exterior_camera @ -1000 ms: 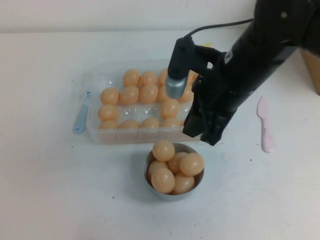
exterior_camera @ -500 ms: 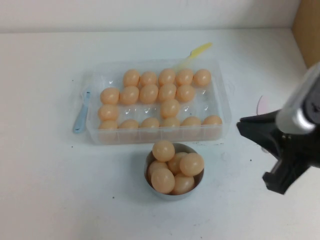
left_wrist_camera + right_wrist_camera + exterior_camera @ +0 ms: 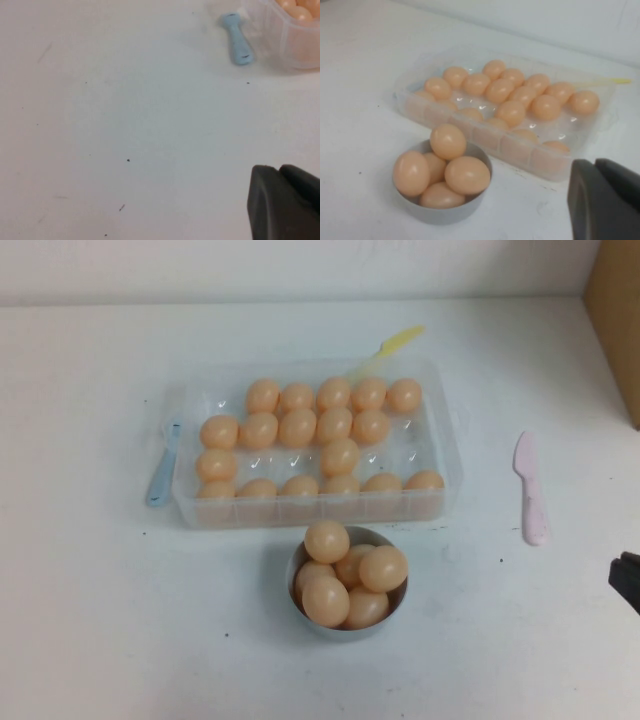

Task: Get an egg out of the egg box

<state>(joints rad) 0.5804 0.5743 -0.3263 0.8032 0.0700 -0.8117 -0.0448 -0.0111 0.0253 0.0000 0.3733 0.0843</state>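
The clear plastic egg box [image 3: 445, 445] lies at the middle of the table with several peach-orange eggs [image 3: 340, 455] in it. It also shows in the right wrist view [image 3: 407, 97], eggs [image 3: 512, 111] inside. My right gripper [image 3: 596, 162] is shut and empty, raised above the table's front right, well clear of the box. Only a dark tip of it [image 3: 627, 581] shows at the high view's right edge. My left gripper [image 3: 278, 168] is shut and empty above bare table left of the box; a box corner [image 3: 292, 37] shows in its view.
A round grey bowl [image 3: 298, 562] holding several eggs stands just in front of the box. A blue spoon [image 3: 163, 465] lies left of the box, a pink knife [image 3: 531, 488] to its right, and a yellow spoon [image 3: 388, 345] behind it. A brown box [image 3: 615, 320] is at the far right.
My right arm has pulled back from over the egg box's right end to the right and towards the front, nearly out of the high view. Eggs and bowl have not moved.
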